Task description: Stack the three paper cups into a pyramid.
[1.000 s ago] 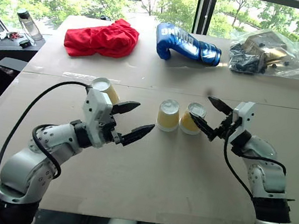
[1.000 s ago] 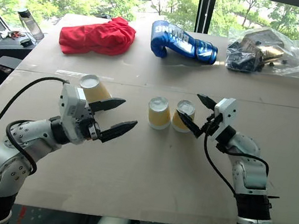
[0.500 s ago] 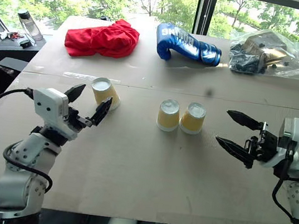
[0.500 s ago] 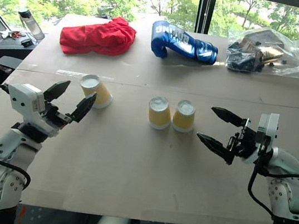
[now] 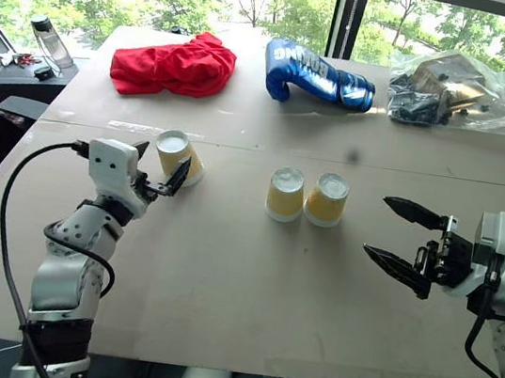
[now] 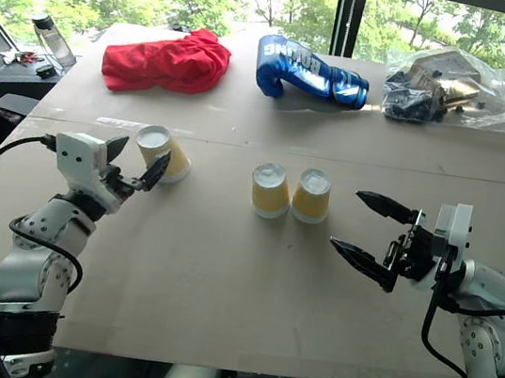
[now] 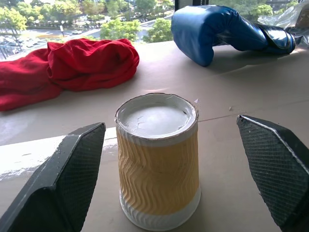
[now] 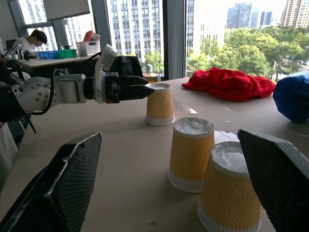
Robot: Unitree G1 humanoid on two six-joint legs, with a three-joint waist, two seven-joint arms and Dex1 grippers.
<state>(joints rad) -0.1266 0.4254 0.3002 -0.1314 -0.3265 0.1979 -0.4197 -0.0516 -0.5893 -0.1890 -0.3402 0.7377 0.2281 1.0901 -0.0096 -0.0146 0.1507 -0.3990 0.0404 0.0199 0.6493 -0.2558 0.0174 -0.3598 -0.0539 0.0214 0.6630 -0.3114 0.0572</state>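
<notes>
**A:** Where do your cups sit?

**B:** All three stand upside down on the desk. Two of them, the middle cup and the right cup, stand side by side near the centre, just about touching. The third cup stands alone, well apart toward your left side. Nothing is stacked yet.

**A:** And your left hand?

**B:** Your left hand is right at that lone cup, its two black fingers spread wide. In the left wrist view the cup stands squarely between the fingers, with a clear gap on either side (no contact that you can see). The hand holds nothing.

**A:** The right one?

**B:** Your right hand hovers to the right of the pair, pointing toward them, its fingers wide apart too and empty. It is near the right cup but not touching it. From its wrist view you look across both cups to the lone one with the left hand beside it.

**A:** Anything else on the desk?

**B:** At the far edge lie a red cloth, a blue boxing glove and a clear plastic bag of dark items, all well away from the cups.
</notes>
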